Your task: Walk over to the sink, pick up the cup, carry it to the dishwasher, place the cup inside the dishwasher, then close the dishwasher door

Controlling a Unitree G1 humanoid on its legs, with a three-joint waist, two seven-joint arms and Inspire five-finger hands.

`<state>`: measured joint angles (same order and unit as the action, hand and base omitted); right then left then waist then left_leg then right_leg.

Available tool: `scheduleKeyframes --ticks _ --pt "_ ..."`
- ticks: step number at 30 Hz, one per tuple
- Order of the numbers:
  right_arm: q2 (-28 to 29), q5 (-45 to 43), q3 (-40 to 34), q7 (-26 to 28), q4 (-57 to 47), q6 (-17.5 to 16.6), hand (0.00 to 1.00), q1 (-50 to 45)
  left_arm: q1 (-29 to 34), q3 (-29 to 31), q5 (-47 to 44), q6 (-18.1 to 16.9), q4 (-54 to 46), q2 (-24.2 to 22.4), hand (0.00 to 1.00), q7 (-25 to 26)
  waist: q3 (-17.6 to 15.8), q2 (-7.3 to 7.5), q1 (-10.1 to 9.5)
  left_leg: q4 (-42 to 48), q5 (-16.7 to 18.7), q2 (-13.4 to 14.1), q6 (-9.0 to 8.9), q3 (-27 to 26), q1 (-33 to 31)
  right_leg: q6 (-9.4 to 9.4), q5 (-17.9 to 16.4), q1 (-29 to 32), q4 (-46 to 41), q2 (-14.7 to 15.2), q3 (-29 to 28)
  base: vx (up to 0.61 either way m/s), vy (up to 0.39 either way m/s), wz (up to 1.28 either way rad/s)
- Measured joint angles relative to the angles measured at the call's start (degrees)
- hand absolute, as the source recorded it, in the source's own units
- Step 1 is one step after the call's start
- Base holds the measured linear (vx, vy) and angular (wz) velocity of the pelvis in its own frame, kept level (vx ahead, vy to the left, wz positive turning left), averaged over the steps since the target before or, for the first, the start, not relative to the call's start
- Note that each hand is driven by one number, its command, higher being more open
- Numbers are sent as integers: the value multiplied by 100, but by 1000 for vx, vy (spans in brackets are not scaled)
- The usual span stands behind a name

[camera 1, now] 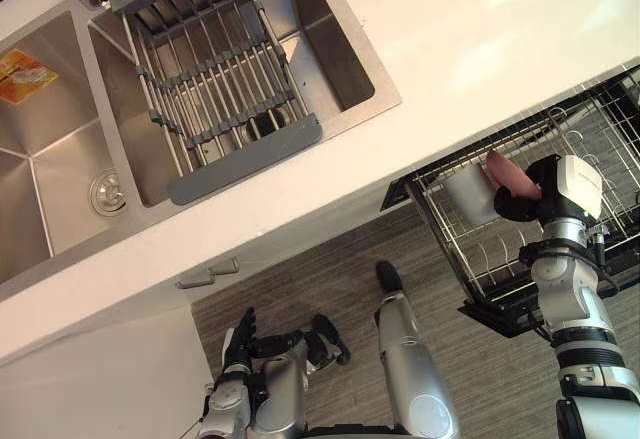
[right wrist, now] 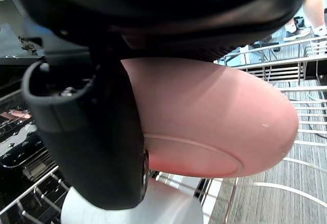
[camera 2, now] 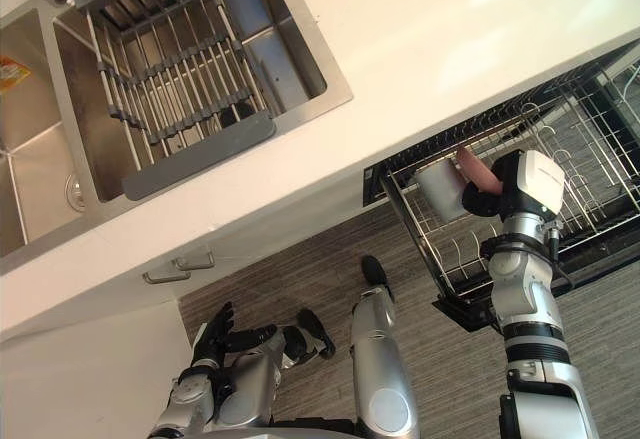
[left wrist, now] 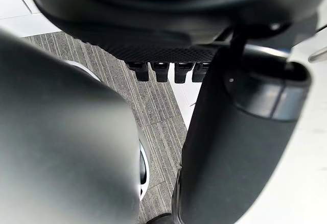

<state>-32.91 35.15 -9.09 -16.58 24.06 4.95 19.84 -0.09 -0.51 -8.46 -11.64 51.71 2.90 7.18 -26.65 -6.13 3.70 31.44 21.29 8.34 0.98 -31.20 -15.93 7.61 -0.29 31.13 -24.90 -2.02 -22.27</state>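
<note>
Partly hidden, pink cup gripped by right robot hand, above dishwasher rack

bright light glares in patches on the white counter; the sink lies dimmer.

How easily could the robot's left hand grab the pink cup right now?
Probably not easily. The left hand hangs low by the cabinet; the pink cup is away at the dishwasher rack, gripped by the right hand.
</note>
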Motion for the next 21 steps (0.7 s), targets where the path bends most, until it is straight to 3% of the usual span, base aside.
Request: scheduleKeyframes --ticks 21 --pt "-889 103 -79 -98 287 125 0 511 -90 21 -112 -61 -11 -23 100 17 -78 -38 -38 83 -28 -103 53 29 -343 35 -11 393 -189 118 44 25 -52 2"
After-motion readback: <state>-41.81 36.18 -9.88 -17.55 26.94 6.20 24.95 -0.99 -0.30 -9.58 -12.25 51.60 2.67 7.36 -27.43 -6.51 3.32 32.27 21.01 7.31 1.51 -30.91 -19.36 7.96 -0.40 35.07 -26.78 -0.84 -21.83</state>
